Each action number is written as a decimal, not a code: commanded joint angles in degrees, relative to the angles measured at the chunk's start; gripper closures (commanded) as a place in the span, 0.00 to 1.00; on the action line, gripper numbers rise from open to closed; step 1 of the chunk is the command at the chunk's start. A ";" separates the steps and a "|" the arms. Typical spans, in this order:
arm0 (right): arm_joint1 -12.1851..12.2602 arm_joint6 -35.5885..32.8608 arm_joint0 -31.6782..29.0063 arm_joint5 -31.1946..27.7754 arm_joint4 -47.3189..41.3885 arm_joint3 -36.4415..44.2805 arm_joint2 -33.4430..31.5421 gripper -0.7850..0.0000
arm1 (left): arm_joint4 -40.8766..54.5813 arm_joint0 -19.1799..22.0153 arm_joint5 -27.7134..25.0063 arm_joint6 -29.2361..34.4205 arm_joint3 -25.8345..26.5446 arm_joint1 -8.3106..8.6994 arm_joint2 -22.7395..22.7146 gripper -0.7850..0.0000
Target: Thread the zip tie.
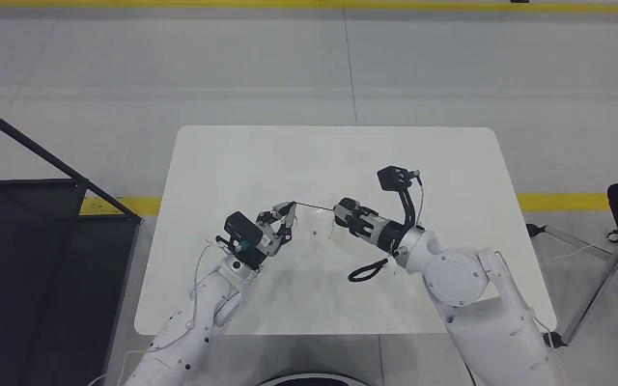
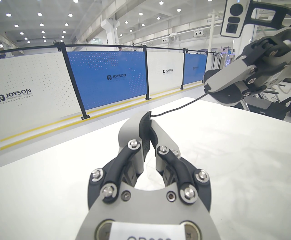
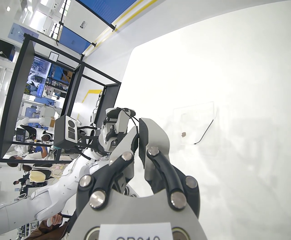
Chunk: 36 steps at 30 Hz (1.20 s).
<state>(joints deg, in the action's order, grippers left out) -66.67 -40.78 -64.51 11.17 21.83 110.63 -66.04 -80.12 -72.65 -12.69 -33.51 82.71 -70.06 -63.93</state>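
Overhead: white table with rounded corners, standing on a pale grey floor. One yellow floor stripe comes out from behind the table at 3 and 9 o'clock, and another runs along the far edge at 12. A black-framed dark panel stands off the table at 8 o'clock.

Seen from above, the left gripper is at 9 o'clock of the table's middle. The right gripper is almost on the middle. Their tips face each other, near but apart. The zip tie is a thin black line strung between them, clear of the surface, on the 9-to-3 line.

Left wrist view: the left fingers are pressed together on one end of the tie. The strap sags slightly on its way to the right gripper, which pinches the other end. This view gives the room: blue and white perforated fence panels on black posts, with rows of ceiling lights above.

Right wrist view: the right pads are closed tip to tip, with the tie entering at the tips. This view adds a clear sheet lying flat on the table. On it are a thin dark curved strip and a small brown speck. I cannot tell what the strip is.
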 commanded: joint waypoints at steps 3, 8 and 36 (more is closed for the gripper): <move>0.06 0.17 -0.62 -0.17 0.02 0.48 -0.40 1.00 | 0.00 0.00 0.00 0.00 0.00 0.00 0.00 1.00; 0.12 0.22 -1.32 -0.44 0.19 1.10 -0.65 1.00 | 0.00 0.00 0.00 0.00 0.00 0.00 0.00 1.00; 0.11 0.22 -2.07 -0.97 0.61 1.64 -1.05 1.00 | 0.00 0.00 0.00 0.00 0.00 0.00 0.00 1.00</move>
<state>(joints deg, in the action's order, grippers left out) -66.56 -40.50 -66.58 10.22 22.40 112.27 -67.08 -80.12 -72.65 -12.69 -33.51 82.71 -70.06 -63.93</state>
